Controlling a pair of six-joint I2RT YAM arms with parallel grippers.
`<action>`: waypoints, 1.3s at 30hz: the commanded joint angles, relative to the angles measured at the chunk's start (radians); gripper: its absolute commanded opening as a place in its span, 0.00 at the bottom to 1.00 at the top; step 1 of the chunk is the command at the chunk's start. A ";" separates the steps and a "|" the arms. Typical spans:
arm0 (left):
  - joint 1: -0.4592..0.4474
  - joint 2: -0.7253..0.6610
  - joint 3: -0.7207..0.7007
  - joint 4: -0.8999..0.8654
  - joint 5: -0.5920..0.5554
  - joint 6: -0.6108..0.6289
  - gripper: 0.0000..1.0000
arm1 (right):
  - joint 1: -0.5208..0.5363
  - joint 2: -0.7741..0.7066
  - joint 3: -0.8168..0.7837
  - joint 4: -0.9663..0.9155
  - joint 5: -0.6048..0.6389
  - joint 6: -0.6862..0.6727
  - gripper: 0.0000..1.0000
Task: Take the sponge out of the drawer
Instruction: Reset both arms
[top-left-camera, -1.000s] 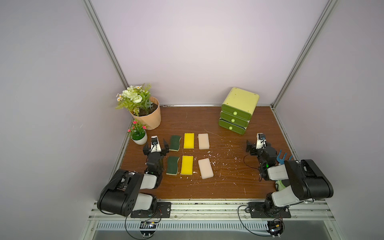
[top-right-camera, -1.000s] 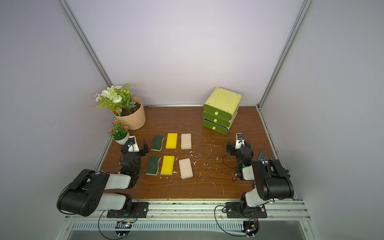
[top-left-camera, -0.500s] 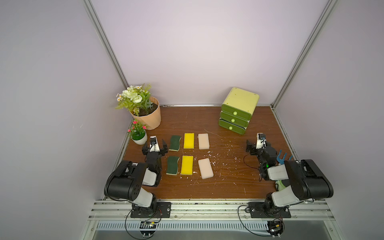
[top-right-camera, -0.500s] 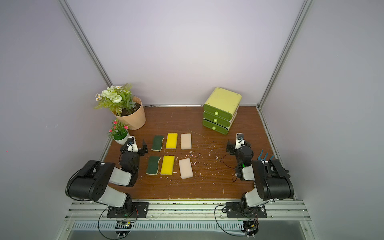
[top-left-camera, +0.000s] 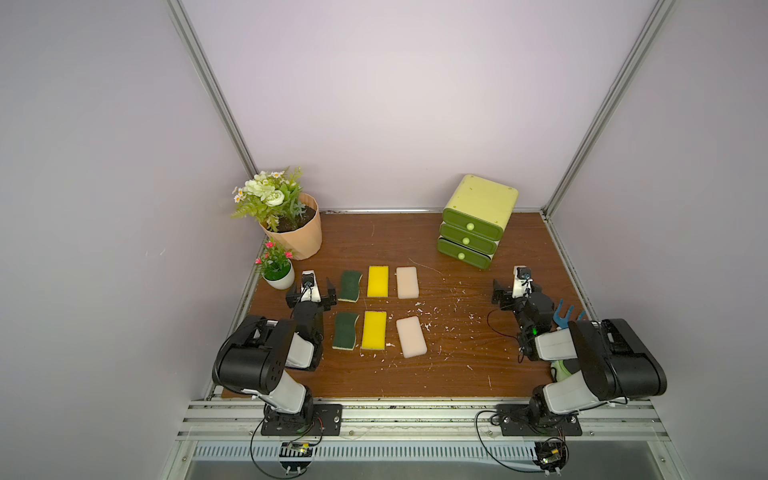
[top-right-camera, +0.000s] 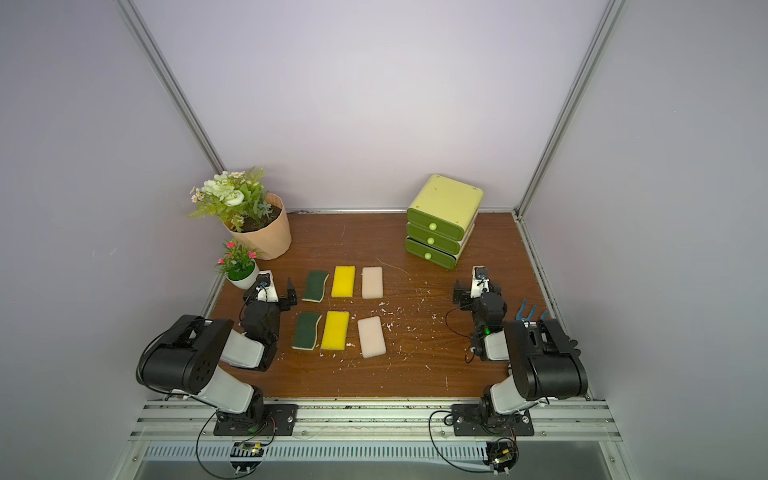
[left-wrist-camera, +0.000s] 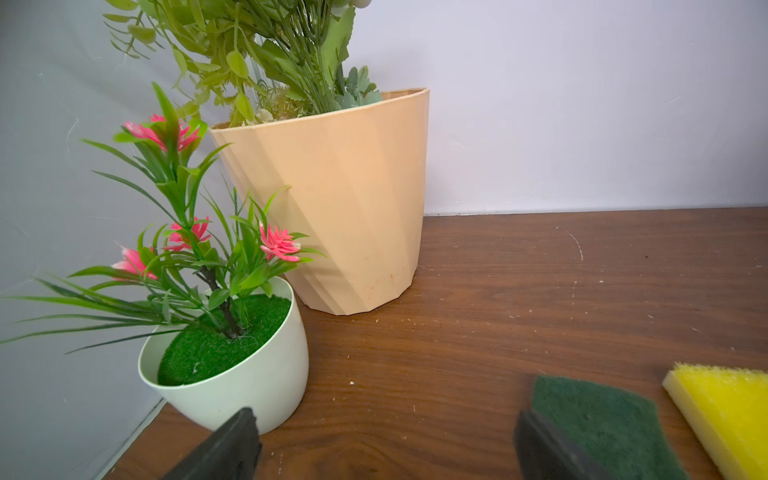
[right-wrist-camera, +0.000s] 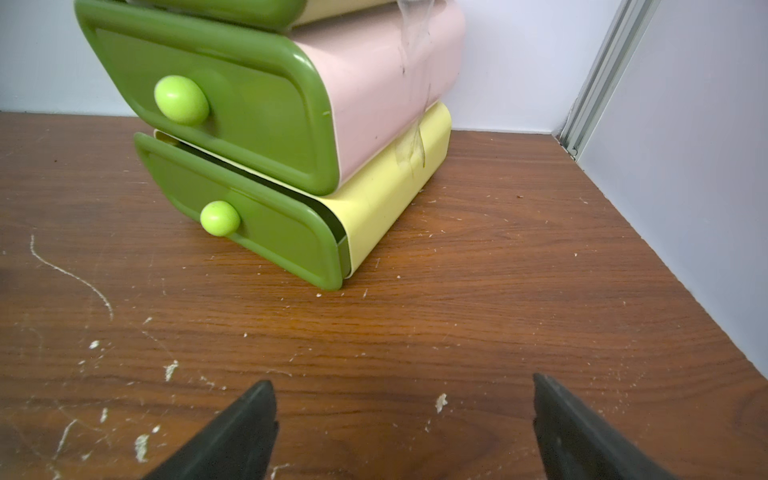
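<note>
**Near edge.** Both arms are folded low over their bases at the near edge of the table (top-left-camera: 457, 374).

**Hands.**
- The left hand (top-left-camera: 311, 296) sits low by the left edge. Its jaws are spread wide and grip nothing, and the left wrist view shows bare wood between them (left-wrist-camera: 385, 419).
- The right hand (top-left-camera: 516, 293) sits low towards the right edge, likewise spread wide and empty. It faces the drawer unit (top-left-camera: 478, 216).
- A small blue fork-shaped tool (top-left-camera: 565, 312) lies beside the right arm, close to the right edge.

**Left of centre.** Six loose sponges lie flat in two rows of three, none touching.
- Near row: dark green pad (top-left-camera: 345, 331), yellow sponge (top-left-camera: 374, 330), pale beige sponge (top-left-camera: 411, 337).
- Far row: second green pad (top-left-camera: 350, 286), just beside the left hand; second yellow sponge (top-left-camera: 378, 281); second beige sponge (top-left-camera: 407, 282).
- White crumbs (top-left-camera: 424, 311) are scattered between the sponges and the right hand.

**Left edge.** A small white pot (top-left-camera: 281, 281) of pink flowers stands just beyond the left hand. Behind it, in the far left corner, stands a peach pot (top-left-camera: 297, 239) of white flowers.

**Far right corner.** The drawer unit stands skewed to the back edge, with three green-fronted drawers stacked.
- The top drawer (top-left-camera: 469, 224) and middle drawer (right-wrist-camera: 216, 104) appear shut.
- The bottom drawer (right-wrist-camera: 249, 220) stands slightly ajar, with a narrow gap along its upper edge in the right wrist view.
- The sponge named in the task is out of sight, since no drawer interior is visible.
</note>
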 joint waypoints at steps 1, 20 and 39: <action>0.014 0.002 0.022 0.015 0.011 -0.007 0.98 | -0.004 -0.002 0.016 0.049 -0.016 0.010 0.99; 0.014 -0.012 -0.038 0.122 0.012 -0.007 0.98 | -0.005 -0.055 -0.022 0.080 0.026 0.030 0.99; 0.014 0.005 0.002 0.060 -0.039 -0.021 0.98 | -0.005 -0.005 0.008 0.060 -0.044 0.001 0.99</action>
